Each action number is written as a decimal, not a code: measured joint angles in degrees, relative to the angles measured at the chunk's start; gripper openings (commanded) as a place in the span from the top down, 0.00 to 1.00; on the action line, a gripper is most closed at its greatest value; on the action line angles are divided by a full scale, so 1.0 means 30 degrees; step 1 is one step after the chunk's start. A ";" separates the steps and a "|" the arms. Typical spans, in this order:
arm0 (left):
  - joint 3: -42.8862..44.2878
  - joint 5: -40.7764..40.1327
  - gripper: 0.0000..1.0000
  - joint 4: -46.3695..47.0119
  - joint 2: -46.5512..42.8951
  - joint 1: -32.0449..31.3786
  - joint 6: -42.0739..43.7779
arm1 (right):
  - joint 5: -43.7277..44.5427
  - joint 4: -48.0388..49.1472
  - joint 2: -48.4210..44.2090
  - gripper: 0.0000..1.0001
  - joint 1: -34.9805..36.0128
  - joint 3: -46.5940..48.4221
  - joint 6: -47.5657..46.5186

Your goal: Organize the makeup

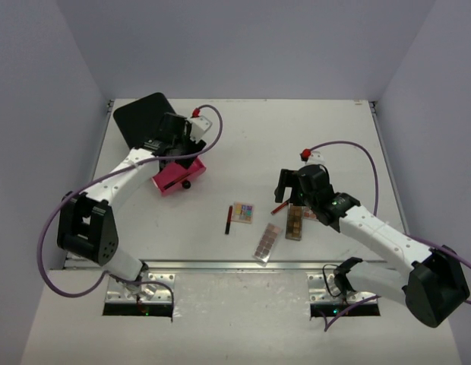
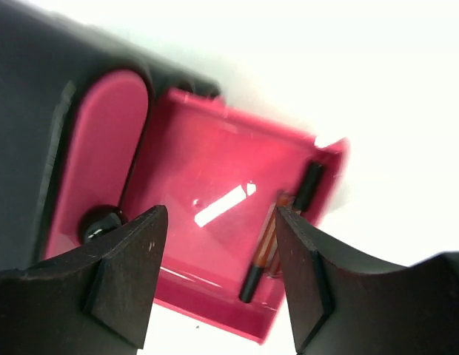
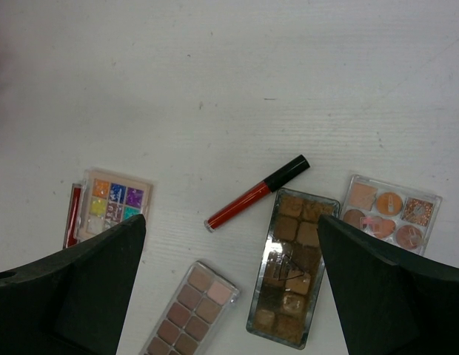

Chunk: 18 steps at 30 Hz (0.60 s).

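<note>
Two slim sticks lie in the pink drawer [image 2: 207,163], close to its right-hand wall in my left wrist view. My left gripper [image 2: 220,214] hangs right above them, jaws partly spread and nothing between them. I read this as the drop-off step, so I'd raise the wrist straight up before swinging away. That should keep the right-hand finger [image 2: 303,274] from brushing the drawer wall or dragging the sticks along.

Each stick has one black end and an orange-brown clear barrel. Being light and round, it would likely roll if nudged.

The drawer stands pulled out of the black box [image 1: 140,118] at the far left of the table [image 1: 296,137]. Well apart, near the middle, lie more pieces:
- two red gloss sticks [image 3: 255,194]
- a dark brown palette [image 3: 292,270]
- a paler long palette [image 3: 189,307]
- a square multicolour palette [image 3: 111,203]
- a round-pan palette [image 3: 389,211]

My right gripper [image 3: 231,222] hovers over them, jaws spread wide and empty.
</note>
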 measured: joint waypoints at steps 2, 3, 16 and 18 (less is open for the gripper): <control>0.0427 0.0298 0.42 -0.0195 -0.0832 -0.1088 -0.0382 | -0.0020 0.0000 0.0000 0.01 0.0000 -0.0087 -0.0006; 0.0551 0.0499 0.41 -0.0237 -0.1300 -0.1857 -0.0593 | -0.0040 -0.0003 0.0009 0.01 0.0000 -0.0117 -0.0006; -0.1371 0.2816 0.27 -0.0478 -0.1524 -0.8057 -0.2974 | -0.0293 -0.0007 0.0080 0.01 0.0000 -0.0140 0.0106; -0.2120 0.3136 0.25 -0.0411 -0.1061 -0.8402 -0.3382 | -0.0288 -0.0018 0.0080 0.01 0.0000 -0.0155 0.0146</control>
